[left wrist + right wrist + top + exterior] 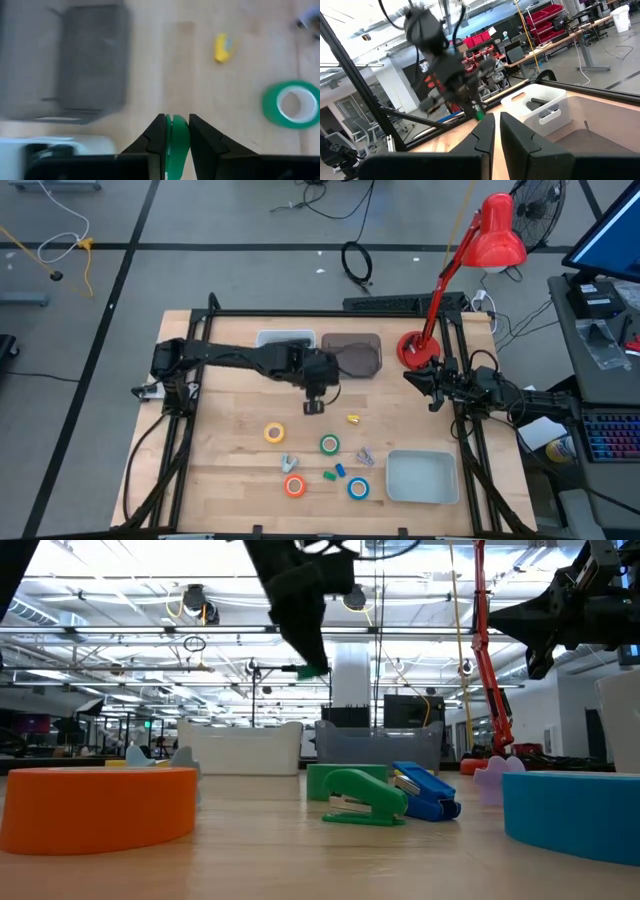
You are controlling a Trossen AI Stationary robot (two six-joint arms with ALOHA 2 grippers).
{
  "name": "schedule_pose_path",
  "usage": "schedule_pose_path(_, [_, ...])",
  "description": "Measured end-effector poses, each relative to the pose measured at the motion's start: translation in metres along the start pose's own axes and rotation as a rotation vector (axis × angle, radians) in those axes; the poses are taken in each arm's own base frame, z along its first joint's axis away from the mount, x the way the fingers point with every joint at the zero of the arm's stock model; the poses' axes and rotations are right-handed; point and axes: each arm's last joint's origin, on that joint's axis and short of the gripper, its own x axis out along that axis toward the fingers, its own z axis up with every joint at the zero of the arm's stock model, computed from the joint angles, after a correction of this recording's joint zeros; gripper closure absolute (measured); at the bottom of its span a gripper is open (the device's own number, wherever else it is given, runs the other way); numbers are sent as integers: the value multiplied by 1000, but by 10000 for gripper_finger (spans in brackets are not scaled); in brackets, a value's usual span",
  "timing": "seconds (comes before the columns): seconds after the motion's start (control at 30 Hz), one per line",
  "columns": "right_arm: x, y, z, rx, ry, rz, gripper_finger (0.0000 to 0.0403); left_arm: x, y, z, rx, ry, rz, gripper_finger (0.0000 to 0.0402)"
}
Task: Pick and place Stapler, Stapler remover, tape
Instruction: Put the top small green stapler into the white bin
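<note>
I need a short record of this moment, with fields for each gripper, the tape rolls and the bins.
left gripper: raised over the table near the dark bin, shut on a small green item
right gripper: waiting at the table's right edge, empty
tape rolls: yellow, green, orange, blue, all on the table
white bin: beside the dark bin

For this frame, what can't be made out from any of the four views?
- What the green item in the left gripper is: the fingers cover most of it in the left wrist view, and it is too small in the high view.
- The white bin: its contents are hidden by the left arm in the high view.
</note>
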Motion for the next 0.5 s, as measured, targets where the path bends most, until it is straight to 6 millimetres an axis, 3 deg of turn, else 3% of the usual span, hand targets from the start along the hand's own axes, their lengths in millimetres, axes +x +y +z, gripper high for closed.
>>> schedule_pose_path(0.23, [0, 0, 0, 0, 0, 0, 383, -27, 33, 5, -217, 64, 134, 346])
schedule_pose_path(0.5, [0, 0, 0, 0, 0, 1, 383, -35, 72, -24, -547, 306, 221, 346])
